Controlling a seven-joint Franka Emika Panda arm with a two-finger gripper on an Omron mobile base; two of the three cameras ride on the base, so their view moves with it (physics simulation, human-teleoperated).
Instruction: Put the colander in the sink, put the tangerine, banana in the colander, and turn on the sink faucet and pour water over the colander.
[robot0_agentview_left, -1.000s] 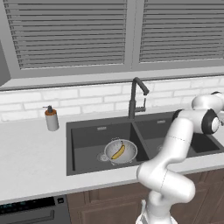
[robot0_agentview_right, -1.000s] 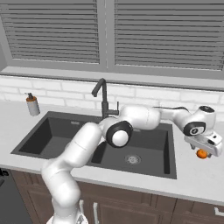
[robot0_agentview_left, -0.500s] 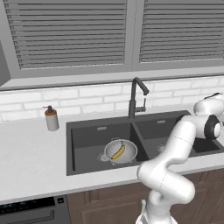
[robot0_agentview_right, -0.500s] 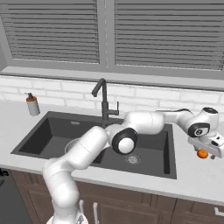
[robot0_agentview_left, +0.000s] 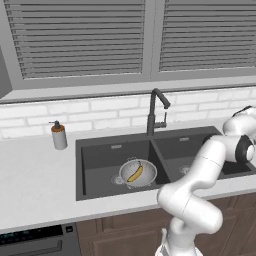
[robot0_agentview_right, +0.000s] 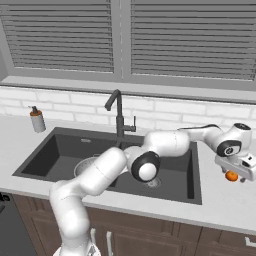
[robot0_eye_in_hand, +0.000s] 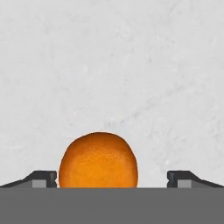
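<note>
Out to the right of the sink (robot0_agentview_right: 192, 165), over the pale speckled worktop (robot0_agentview_right: 225, 200), with the white arm stretched right across the right basin. Pincer (robot0_eye_in_hand: 112, 177) spread wide, jaws open, nothing clamped. Tangerine (robot0_eye_in_hand: 99, 160) sitting on the worktop between the two dark fingertips (robot0_eye_in_hand: 41, 178), nearer the one on the left of the hand view, a gap showing on each side, the wider gap toward the other tip. No contact visible between fruit and either tip.

From the right base view, tangerine (robot0_agentview_right: 231, 175) tucked just under the pincer (robot0_agentview_right: 236, 171), bright orange against the white hand, resting on the worktop well right of the sink's edge. Hard to tell from that angle how high the tips stand above the surface.

Over in the left basin, colander (robot0_agentview_left: 137, 173) standing upright on the sink (robot0_agentview_left: 100, 160) floor, silver-grey and round. Banana (robot0_agentview_left: 134, 173) lying inside it, yellow, slanted across the bowl. In the right base view, colander (robot0_agentview_right: 87, 166) half hidden behind the arm's lower link, rim peeking out in the left basin.

Sink faucet (robot0_agentview_left: 155, 112) rising dark and thin behind the divider between the basins, hooked spout curving forward, small lever at its side; seen again as faucet (robot0_agentview_right: 118, 114) from the right. No stream visible from the spout.

Soap pump bottle (robot0_agentview_left: 59, 136) upright on the worktop left of the sink, near the white brick backsplash (robot0_agentview_left: 100, 112). Closed grey blinds (robot0_agentview_left: 80, 37) above.
</note>
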